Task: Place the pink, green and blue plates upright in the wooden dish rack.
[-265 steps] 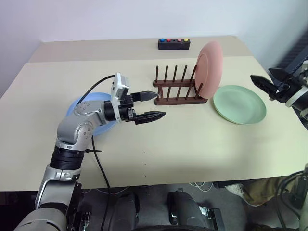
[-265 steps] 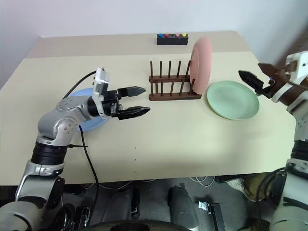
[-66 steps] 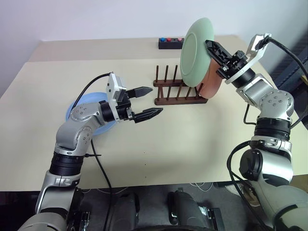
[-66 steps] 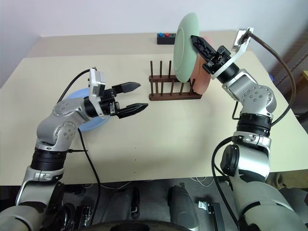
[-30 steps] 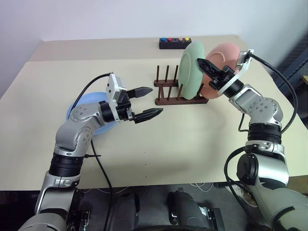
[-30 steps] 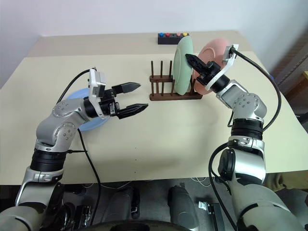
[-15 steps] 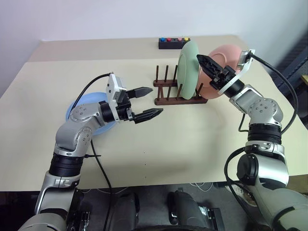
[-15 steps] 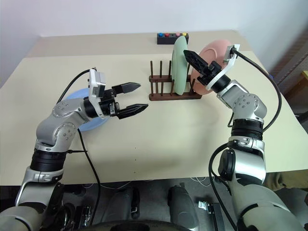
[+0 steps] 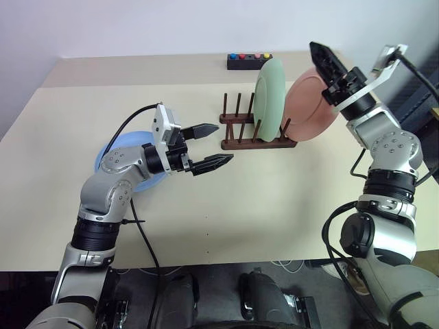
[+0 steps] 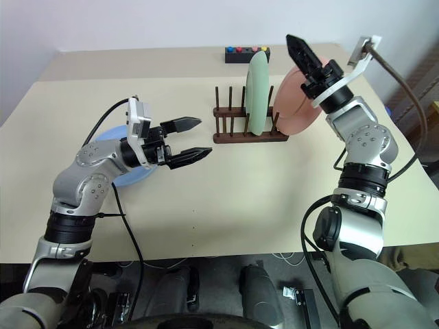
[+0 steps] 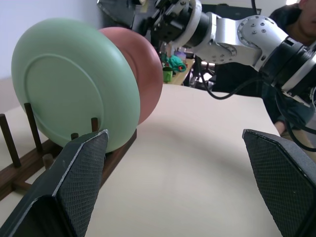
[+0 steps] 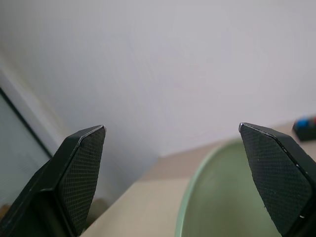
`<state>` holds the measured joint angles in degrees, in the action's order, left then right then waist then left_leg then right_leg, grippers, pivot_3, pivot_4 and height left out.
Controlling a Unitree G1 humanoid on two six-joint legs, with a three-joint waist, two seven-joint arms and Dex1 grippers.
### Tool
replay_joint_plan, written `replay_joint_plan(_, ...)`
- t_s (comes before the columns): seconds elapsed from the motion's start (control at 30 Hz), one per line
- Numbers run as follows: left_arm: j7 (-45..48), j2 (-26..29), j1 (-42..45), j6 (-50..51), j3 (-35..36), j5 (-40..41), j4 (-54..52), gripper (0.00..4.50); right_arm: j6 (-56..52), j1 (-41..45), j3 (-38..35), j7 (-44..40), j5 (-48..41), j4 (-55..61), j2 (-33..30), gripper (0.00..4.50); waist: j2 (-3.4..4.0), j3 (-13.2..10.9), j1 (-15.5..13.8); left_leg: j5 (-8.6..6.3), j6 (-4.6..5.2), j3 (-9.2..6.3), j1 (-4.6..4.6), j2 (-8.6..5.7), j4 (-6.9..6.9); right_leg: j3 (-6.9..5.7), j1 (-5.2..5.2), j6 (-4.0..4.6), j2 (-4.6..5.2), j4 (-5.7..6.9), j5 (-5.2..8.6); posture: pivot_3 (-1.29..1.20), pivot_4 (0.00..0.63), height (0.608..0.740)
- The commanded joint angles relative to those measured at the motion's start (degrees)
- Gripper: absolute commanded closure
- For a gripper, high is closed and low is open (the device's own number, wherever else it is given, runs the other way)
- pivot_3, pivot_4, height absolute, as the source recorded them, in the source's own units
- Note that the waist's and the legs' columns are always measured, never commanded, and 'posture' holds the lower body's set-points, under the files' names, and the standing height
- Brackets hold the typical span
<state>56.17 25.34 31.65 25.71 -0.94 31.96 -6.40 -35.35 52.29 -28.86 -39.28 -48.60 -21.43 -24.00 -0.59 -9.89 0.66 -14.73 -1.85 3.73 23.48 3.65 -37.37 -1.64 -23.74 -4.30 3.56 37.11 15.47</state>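
1. While no words or labels can be read anywhere, the small black box [image 9: 250, 62] at the far edge of the bench [image 9: 260, 199] has blue, red, pink and yellow buttons on top.
2. The bench is plain and pale beige, with a seam running across it near the far side, and a bare white wall [image 9: 171, 27] stands behind it.
3. The wooden dish rack [image 9: 255, 133] sits on the far middle of the bench, dark brown with thin pegs.
4. The green plate [image 9: 269, 99] stands upright between the pegs.
5. The pink plate [image 9: 312, 113] stands at the right end of the rack, leaning out to the right, just beside the green one.
6. The blue plate [image 9: 115, 156] lies flat on the bench, well to the left of the rack, partly under the left arm.
7. The left gripper [image 9: 209, 145] hangs over the bench left of the rack, fingers wide apart and holding nothing.
8. The right gripper [image 10: 303, 55] is up in the air above the pink plate, fingers spread wide and empty.
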Motion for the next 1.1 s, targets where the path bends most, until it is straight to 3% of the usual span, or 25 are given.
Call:
replay_joint_plan(0.03,0.25,0.14,0.95,-1.25,0.92,0.30,-0.50,0.00,4.36,-1.08,-0.53,-1.31,-0.40,7.02,-0.81,0.07,0.00,0.00,0.02,0.00,0.00,0.00,0.00,0.00,0.01,0.00,0.00,0.00,0.00,0.00,0.00,0.00,0.150,0.740)
replay_joint_plan(0.37,0.33,0.75,1.32,-2.43,1.42,-0.11,0.53,0.00,4.16,-5.48,2.72,-3.61,-1.35,17.66,-2.63,0.07,0.00,0.00,0.04,0.00,-0.01,0.00,-0.01,0.00,0.01,0.00,-0.01,0.00,0.00,0.02,0.00,0.00,0.150,0.740)
replay_joint_plan(0.6,0.23,3.71,1.04,-2.30,3.77,0.16,1.06,0.00,6.65,-14.23,10.38,-12.83,3.53,29.05,-9.46,0.07,-0.01,-0.01,0.07,0.00,-0.01,-0.01,-0.01,0.00,0.03,-0.01,-0.01,0.00,0.00,-0.01,0.01,0.00,0.150,0.740)
replay_joint_plan(0.73,0.42,6.75,0.87,-2.21,5.82,0.06,1.70,0.00,3.71,-17.39,11.49,-18.42,-0.85,34.53,-12.34,0.07,-0.01,-0.01,0.09,0.00,-0.01,-0.02,-0.04,0.00,0.03,-0.01,-0.01,0.00,-0.01,0.02,0.00,0.00,0.150,0.740)
replay_joint_plan(0.97,-1.39,10.16,0.51,-0.96,8.36,-0.36,2.95,0.00,-0.50,-18.84,11.81,-21.19,-7.28,37.15,-13.05,0.07,-0.06,-0.03,-0.02,0.00,-0.01,-0.03,-0.04,0.01,0.01,-0.01,0.02,0.01,0.00,0.00,0.00,0.00,0.150,0.740)
replay_joint_plan(1.1,-3.76,13.37,-1.43,-1.66,9.02,-3.70,4.35,0.00,2.90,-19.94,14.68,-22.59,-2.22,35.04,-12.63,0.07,-0.06,-0.03,0.08,0.00,0.00,-0.02,-0.07,0.01,0.03,-0.01,0.01,0.01,-0.01,0.00,0.01,0.00,0.150,0.740)
